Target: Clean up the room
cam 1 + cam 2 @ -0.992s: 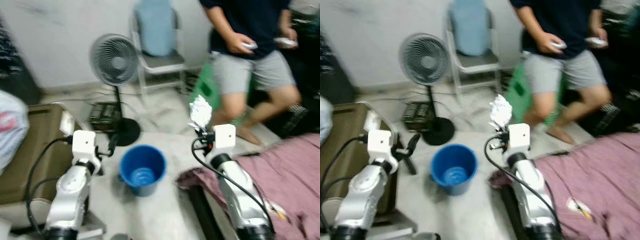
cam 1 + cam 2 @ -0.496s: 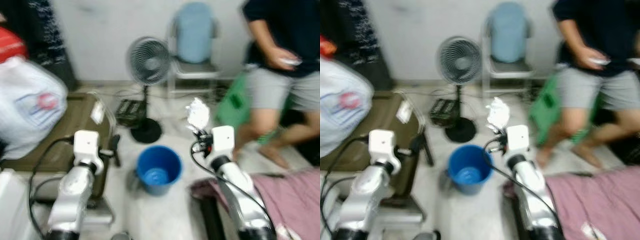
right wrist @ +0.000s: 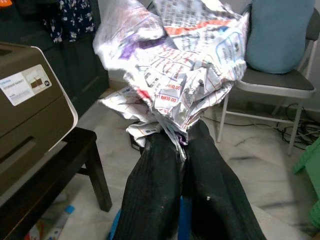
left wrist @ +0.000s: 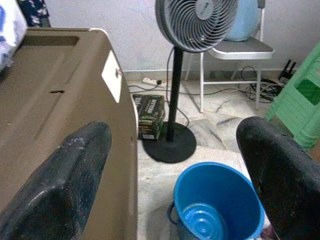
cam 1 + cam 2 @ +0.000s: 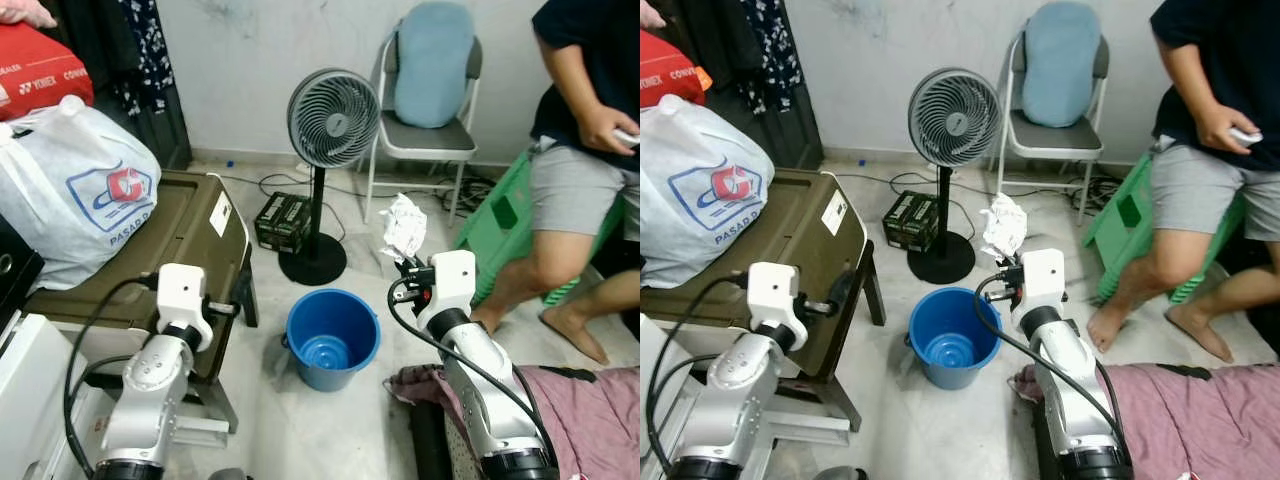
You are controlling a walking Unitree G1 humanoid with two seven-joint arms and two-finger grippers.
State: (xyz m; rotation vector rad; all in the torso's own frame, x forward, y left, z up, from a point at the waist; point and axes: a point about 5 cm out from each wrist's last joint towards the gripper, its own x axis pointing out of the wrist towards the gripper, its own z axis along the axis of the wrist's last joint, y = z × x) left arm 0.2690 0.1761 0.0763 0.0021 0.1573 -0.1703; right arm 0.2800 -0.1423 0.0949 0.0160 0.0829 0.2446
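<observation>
right claw (image 3: 181, 150) is pinching crumpled newspaper (image 5: 403, 226) aloft, carrying it toward blue bucket (image 5: 332, 338) for binning | left claw (image 4: 175, 180) is idling, fingers spread, empty

The pale floor (image 5: 330, 420) holds a blue bucket (image 5: 332, 338) in the middle. Behind it stands a black fan (image 5: 331, 120). A purple cloth (image 5: 590, 415) lies near, on the right.

A lived-in home room: marble-look floor, a standing fan (image 5: 332, 120), a cushioned metal chair (image 5: 425, 100), hanging clothes (image 5: 140, 60), a blue bucket (image 5: 332, 338), rumpled purple bedding (image 5: 1200, 420).
</observation>
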